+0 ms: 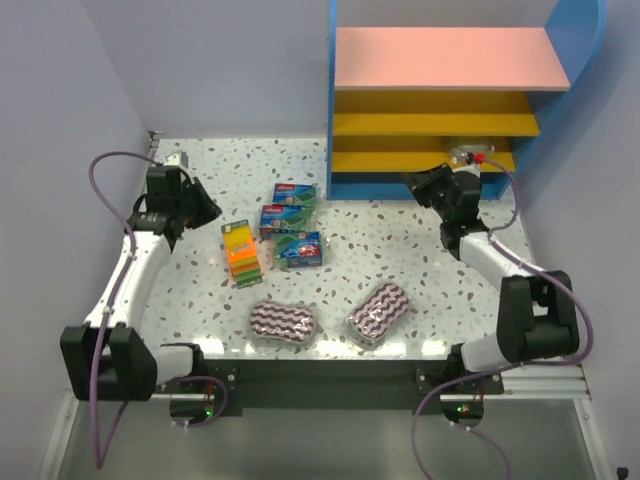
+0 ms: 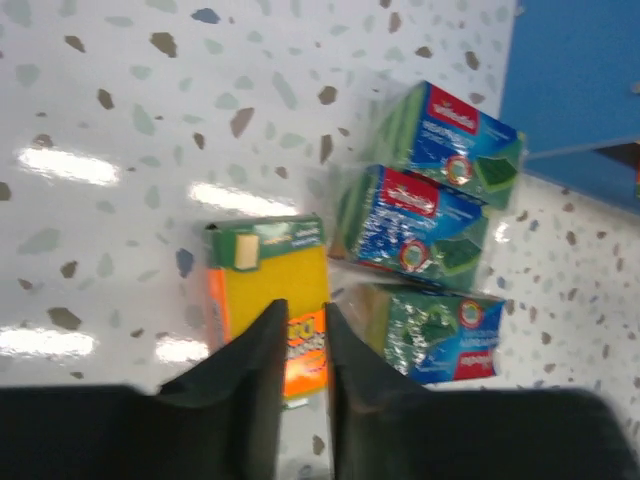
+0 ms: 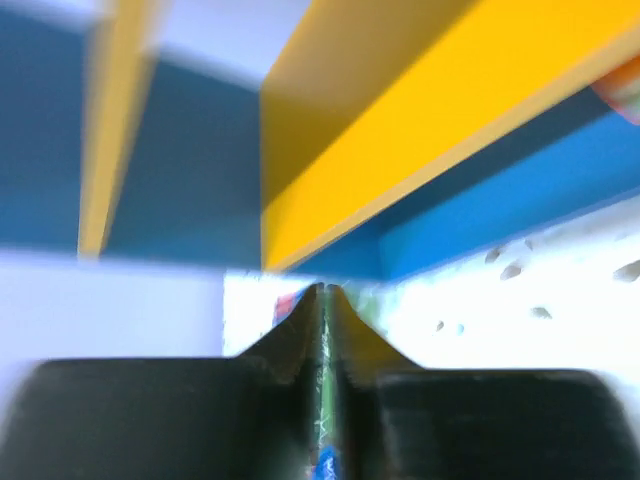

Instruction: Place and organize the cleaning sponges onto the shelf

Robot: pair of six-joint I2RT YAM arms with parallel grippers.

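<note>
The shelf [image 1: 450, 58] stands at the back right; its yellow board [image 3: 400, 130] fills the right wrist view. A silvery pack [image 1: 468, 156] lies on its lowest board. My right gripper [image 1: 420, 185] [image 3: 323, 290] is at the shelf's foot, nearly shut, empty. An orange-yellow-green sponge block [image 1: 243, 253] [image 2: 270, 290], three green-blue packs [image 1: 283, 220] [image 2: 420, 220] and two purple-white striped pads [image 1: 283, 322] [image 1: 378, 312] lie on the table. My left gripper [image 1: 205, 210] [image 2: 305, 310] hovers over the sponge block, nearly shut with a narrow gap, empty.
The speckled table [image 1: 380, 250] is walled at the left and back. The shelf's blue side panel [image 1: 331, 100] stands right of the green-blue packs. Cables loop from both arms.
</note>
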